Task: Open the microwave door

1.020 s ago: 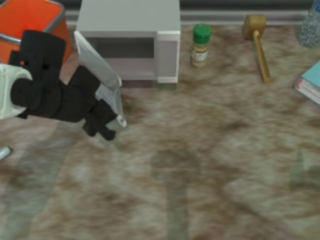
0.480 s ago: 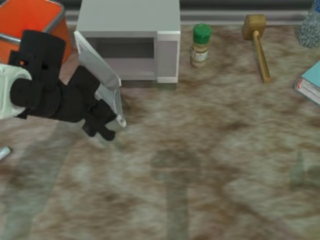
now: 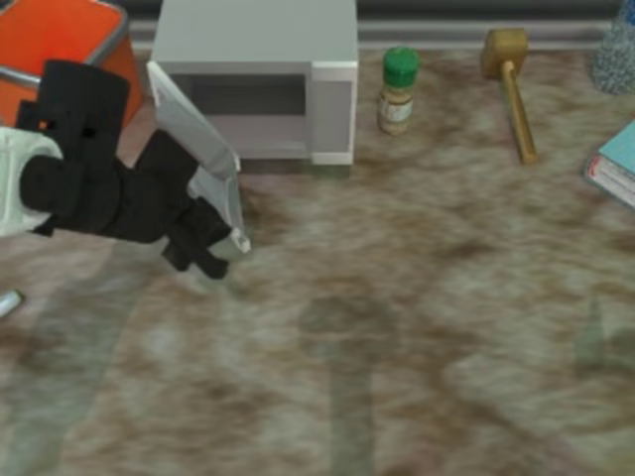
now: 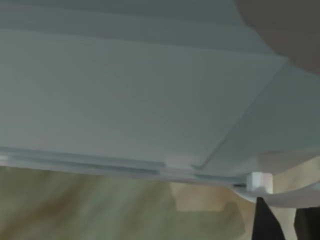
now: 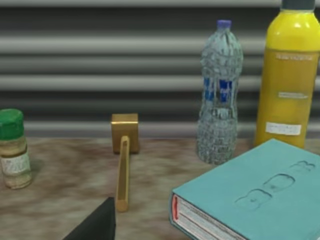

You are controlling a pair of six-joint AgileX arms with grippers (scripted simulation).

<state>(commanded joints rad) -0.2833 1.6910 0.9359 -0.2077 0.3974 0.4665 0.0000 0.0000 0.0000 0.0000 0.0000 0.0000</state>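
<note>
The white-grey microwave [image 3: 258, 35] stands at the back of the table, left of centre, its cavity showing. The microwave door [image 3: 189, 114] is swung out toward the front left, hinged at the left side. My left gripper [image 3: 216, 248] is shut on the silvery bar handle [image 3: 230, 213] at the door's free edge. In the left wrist view the door's panel [image 4: 125, 100] fills most of the picture, and the dark fingers [image 4: 265, 222] stand by the handle's white end [image 4: 260, 181]. Of my right gripper [image 5: 97, 227] only a dark tip shows; the right arm is outside the top view.
An orange bin [image 3: 60, 45] sits behind my left arm. Right of the microwave stand a green-lidded spice jar [image 3: 399, 91] and a wooden mallet [image 3: 513, 84]. A teal book [image 3: 615, 164], a water bottle [image 5: 218, 95] and a yellow bottle [image 5: 287, 75] are at the far right.
The left gripper and the door's free edge have shifted very slightly to the left; otherwise nothing has moved.
</note>
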